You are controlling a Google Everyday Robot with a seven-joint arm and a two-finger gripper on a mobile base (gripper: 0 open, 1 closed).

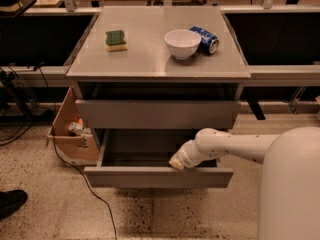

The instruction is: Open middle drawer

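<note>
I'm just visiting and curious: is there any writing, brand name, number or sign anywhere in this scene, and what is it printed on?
No text here can be read.
Blue drinks can lying on the grey cabinet top: pale markings, too blurred to read.
Items in the brown cardboard box beside the cabinet: too small to read.
The robot's gripper, at the front edge of the open grey drawer: no lettering visible.
</note>
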